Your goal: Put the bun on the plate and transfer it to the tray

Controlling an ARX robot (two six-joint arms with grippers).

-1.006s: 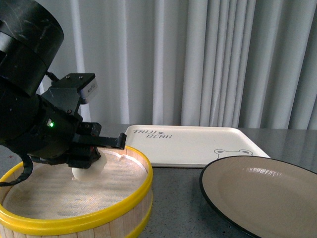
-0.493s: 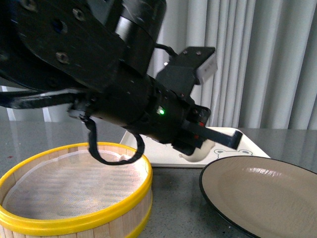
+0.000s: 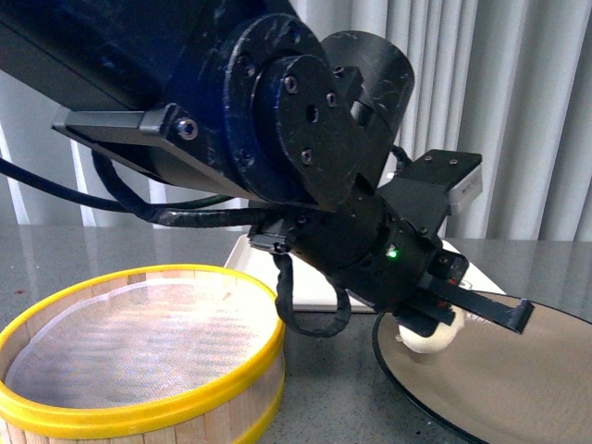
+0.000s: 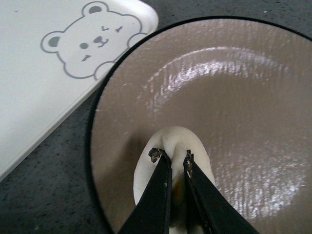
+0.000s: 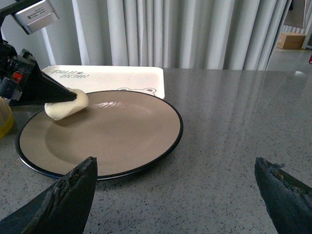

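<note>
One bun is seen, pinched between the two thin black fingers of the left gripper, whose jaws are closed on its sides with only a narrow gap between them. It is held over the one plate, just inside the black rim on the side nearest the tray; whether it is touching the tan surface cannot be told. One cream tray lies just beside the plate on the grey speckled table, and one yellow-rimmed steamer basket stands near the plate on the robot's left. The bear face on the tray's corner is shown whole only in the left wrist view. The basket is shown best in the front view, where much of the tray is hidden behind the left arm. The whole plate, the tray's lettering and the right gripper are shown only in the right wrist view: its jaws are spread wide, nothing is held between them, and it is kept well apart from the bun.
</note>
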